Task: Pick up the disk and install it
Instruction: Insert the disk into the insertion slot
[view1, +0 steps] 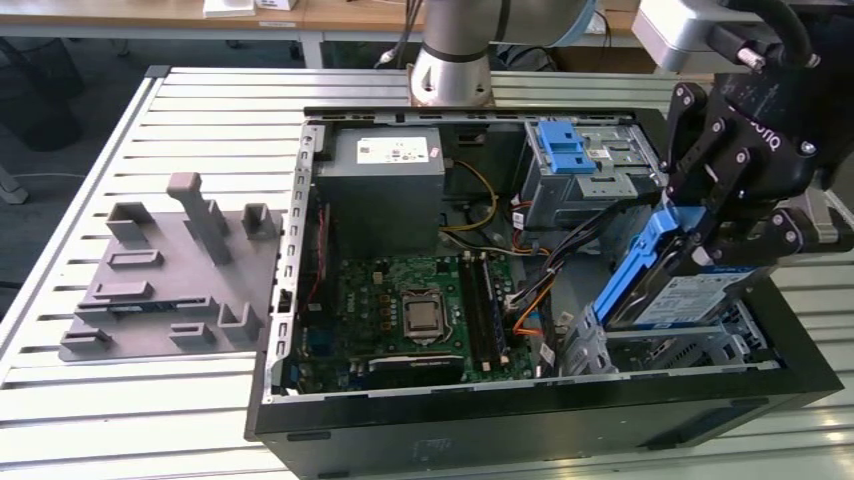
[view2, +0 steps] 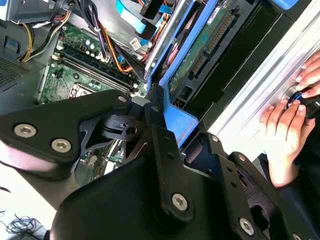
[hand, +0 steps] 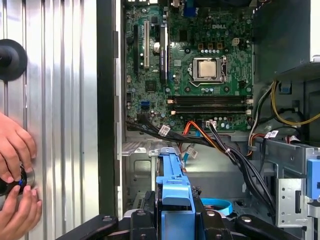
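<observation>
Black gripper (view1: 705, 240) clamps the disk (view1: 674, 295), tilted above the drive cage (view1: 727, 345) inside the open case (view1: 534, 420); those loose cables (view1: 587, 238) beside it could snag its edge and jam it.

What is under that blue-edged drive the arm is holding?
Under the disk, held tilted in the end effector, sits a silver metal drive cage in the computer case. The disk hides part of the cage's inside.

I counted one open computer case (view1: 534, 425), one motherboard (view1: 387, 300), one power supply (view1: 380, 195), one disk (view1: 681, 300), one gripper (view1: 707, 240), one grey fixture plate (view1: 147, 290) and two hands (hand: 16, 150) of a person.
</observation>
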